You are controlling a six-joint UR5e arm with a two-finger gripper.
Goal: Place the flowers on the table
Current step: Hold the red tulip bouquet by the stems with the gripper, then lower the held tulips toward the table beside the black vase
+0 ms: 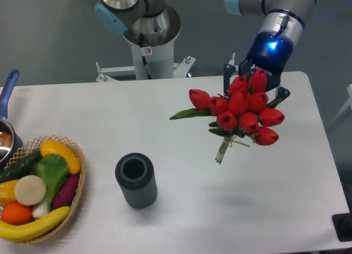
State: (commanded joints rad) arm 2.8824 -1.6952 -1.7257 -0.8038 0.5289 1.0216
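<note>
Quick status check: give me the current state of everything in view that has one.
flowers: tied in a bunch, held above the table, not laid down.
gripper: behind the blooms; fingers hidden, grip unclear.
vase: upright, empty.
basket: full of fruit and vegetables.
pot: at left edge, mostly out of frame.
table: bare under the flowers.
</note>
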